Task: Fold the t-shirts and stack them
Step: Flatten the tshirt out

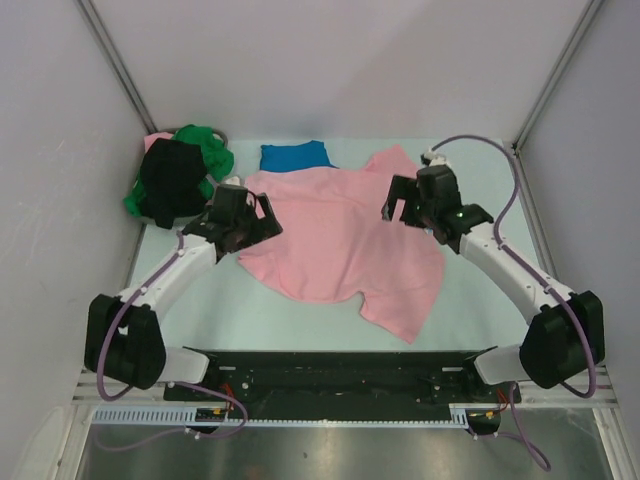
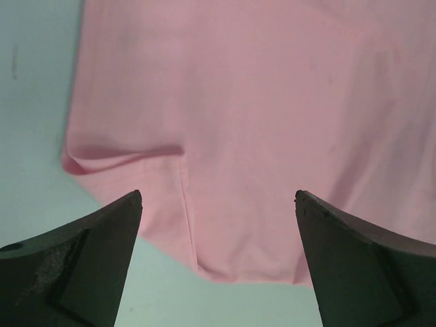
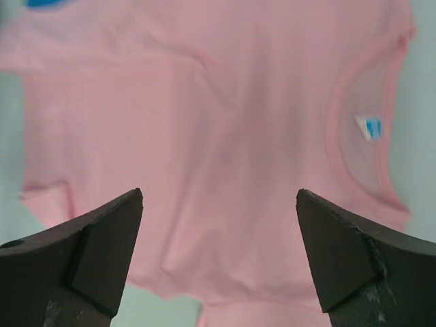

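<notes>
The pink shirt [image 1: 340,235] lies spread in the middle of the tabletop [image 1: 300,325]. It is skewed and rumpled rather than flat, with one corner trailing toward the near right. Its neck opening [image 3: 368,126], label showing, faces up on the right side. On the left edge the cloth is tucked over on itself in a small fold [image 2: 119,155].

At the far edge a blue shirt [image 1: 295,155] lies flat, touching the pink one, and may run slightly under it. At the far left the black shirt [image 1: 172,180] is heaped on the green shirt [image 1: 212,148], well apart from the work area.

Both end effectors are spread wide and hold nothing. The left end effector [image 2: 218,197] hangs over the pink shirt's left edge, beside the tucked fold. The right end effector [image 3: 218,194] hangs over the shirt's right part, with the neck opening just off to one side of it.

The main risk is a crooked fold. If either side pinches only the top layer, or catches the doubled cloth at the tuck, the shirt would likely lift unevenly and the wrinkles would get folded in. A grasp near the far edge might also catch the blue shirt and drag it along. Uneven pulls from the two sides could twist the shirt further.
</notes>
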You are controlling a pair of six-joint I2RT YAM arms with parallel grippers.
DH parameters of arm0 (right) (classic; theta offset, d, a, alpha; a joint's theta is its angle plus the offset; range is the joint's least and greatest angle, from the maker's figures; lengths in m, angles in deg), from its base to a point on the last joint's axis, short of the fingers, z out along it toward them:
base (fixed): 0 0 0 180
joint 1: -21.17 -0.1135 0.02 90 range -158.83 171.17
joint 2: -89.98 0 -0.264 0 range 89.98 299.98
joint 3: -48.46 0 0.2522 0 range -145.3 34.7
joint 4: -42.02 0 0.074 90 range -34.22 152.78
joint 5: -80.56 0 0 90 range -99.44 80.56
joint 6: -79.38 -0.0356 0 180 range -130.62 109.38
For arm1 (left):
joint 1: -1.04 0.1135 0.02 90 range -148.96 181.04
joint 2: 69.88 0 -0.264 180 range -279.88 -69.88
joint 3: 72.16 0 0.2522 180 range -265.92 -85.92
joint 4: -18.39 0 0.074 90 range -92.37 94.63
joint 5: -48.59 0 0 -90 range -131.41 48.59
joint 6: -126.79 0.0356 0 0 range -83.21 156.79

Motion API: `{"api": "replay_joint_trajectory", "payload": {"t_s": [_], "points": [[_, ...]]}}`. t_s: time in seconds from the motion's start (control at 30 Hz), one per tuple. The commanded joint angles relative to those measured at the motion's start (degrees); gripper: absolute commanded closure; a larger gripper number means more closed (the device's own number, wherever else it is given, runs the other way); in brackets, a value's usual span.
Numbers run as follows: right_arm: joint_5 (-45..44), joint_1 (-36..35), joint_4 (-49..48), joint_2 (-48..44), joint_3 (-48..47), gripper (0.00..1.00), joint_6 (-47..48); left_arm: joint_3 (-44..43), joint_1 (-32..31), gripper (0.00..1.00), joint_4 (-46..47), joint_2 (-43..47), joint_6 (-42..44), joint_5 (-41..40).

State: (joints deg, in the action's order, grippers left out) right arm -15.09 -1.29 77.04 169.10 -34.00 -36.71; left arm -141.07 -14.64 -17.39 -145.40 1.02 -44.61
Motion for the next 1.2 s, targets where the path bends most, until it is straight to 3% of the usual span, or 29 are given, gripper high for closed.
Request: {"api": "replay_joint_trajectory", "payload": {"t_s": [0.0,0.2,0.4,0.53,0.67,0.77,0.87,1.17], "points": [[-6.2,-4.0,5.6,-3.7,5.9,0.0,0.1,-2.1,-2.9,0.03,-5.4,-5.1,3.0,0.8],[-6.9,-5.8,5.3,-9.2,10.5,0.0,-0.5,-7.8,-4.5,0.11,-11.7,-18.1,5.8,-1.3],[-6.3,-5.4,4.7,-9.5,13.3,0.0,-0.4,-8.6,-4.6,0.19,-12.4,-21.0,6.7,-1.3],[-5.8,-5.5,3.1,-8.7,15.0,0.0,-0.8,-8.3,-4.7,0.32,-12.7,-21.9,7.6,-0.7],[-4.4,-5.3,1.3,-8.2,16.8,0.0,-1.3,-7.9,-4.7,0.54,-12.6,-22.4,8.1,-1.2],[-4.1,-5.4,0.7,-8.0,17.7,0.0,-1.5,-8.0,-4.7,0.62,-12.5,-23.0,8.4,-1.4],[-4.1,-5.2,0.3,-8.6,19.0,0.01,-1.7,-8.9,-4.7,0.61,-13.1,-24.2,8.5,-2.2],[-3.2,-4.2,-0.3,-10.7,21.2,0.0,-1.6,-15.4,-5.3,0.47,-17.2,-28.4,8.6,-6.1]]}}
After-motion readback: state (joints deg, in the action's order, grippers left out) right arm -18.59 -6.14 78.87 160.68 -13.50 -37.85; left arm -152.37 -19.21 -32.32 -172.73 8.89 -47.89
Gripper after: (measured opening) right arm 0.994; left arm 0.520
